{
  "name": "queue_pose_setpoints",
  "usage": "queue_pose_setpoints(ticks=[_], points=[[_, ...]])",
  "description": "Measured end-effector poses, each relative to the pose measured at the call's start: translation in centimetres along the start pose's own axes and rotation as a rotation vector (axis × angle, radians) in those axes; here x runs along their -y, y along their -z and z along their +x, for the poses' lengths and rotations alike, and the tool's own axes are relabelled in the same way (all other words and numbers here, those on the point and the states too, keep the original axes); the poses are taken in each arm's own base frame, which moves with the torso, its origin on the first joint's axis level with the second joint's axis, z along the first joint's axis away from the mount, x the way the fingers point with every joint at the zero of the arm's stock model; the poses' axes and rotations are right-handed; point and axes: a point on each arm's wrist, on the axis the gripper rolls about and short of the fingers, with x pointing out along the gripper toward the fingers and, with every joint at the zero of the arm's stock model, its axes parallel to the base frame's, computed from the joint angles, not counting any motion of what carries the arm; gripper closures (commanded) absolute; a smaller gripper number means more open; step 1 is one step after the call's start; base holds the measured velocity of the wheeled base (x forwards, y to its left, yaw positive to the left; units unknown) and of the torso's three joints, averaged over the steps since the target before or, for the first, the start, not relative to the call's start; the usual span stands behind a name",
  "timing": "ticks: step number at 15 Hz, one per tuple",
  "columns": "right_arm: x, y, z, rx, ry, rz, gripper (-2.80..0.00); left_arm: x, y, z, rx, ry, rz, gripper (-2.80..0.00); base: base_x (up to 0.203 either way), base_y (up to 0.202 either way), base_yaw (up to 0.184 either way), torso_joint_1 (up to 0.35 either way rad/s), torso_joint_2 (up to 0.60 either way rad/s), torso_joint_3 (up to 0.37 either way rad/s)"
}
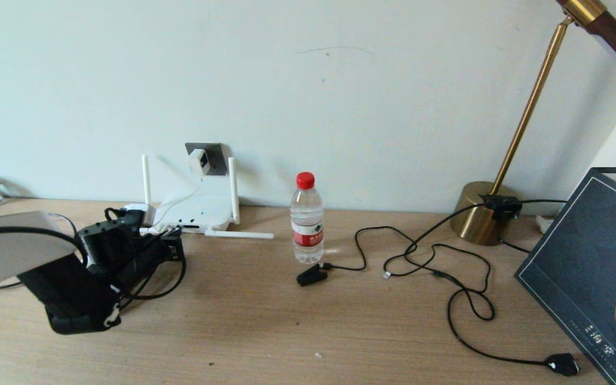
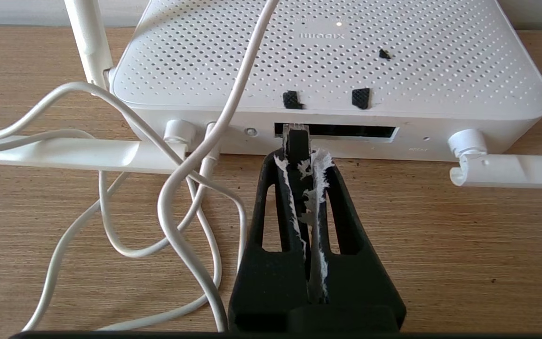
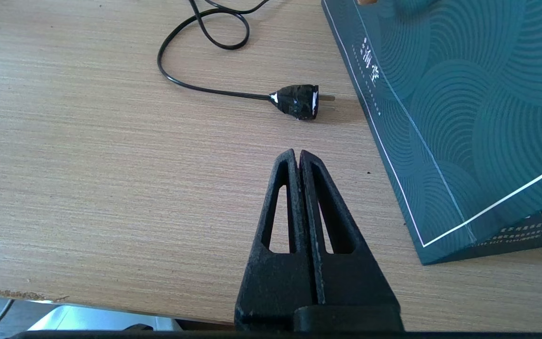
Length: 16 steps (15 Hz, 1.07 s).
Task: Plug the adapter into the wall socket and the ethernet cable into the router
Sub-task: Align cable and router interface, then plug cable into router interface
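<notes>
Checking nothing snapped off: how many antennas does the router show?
4 on the router: two upright at its back corners, two folded flat along the desk at its front. None seems hidden.

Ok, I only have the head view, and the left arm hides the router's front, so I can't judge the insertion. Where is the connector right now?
Observer: In the left wrist view the left gripper has its jaws shut on the ethernet cable. Its clear tip sits at the mouth of the dark port slot on the router, at one end of the slot. I cannot tell whether it is fully seated.
Operator: And the right arm? It's outside my picture.
Observer: The right gripper hangs empty, jaws shut, over the table, apart from a black plug lying there.
</notes>
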Motion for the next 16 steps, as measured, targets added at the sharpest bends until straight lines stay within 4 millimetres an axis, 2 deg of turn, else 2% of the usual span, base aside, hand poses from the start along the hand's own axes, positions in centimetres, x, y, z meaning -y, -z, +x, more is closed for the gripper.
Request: queue_pose_setpoints(ticks=[16], points=[[0.0, 0.0, 0.0, 0.0, 0.0, 0.0, 0.0, -0.46, 0.01, 0.13, 0.003, 0.019, -0.003, 0.0, 0.0, 0.0, 0.0, 0.0, 0.0, 0.0]])
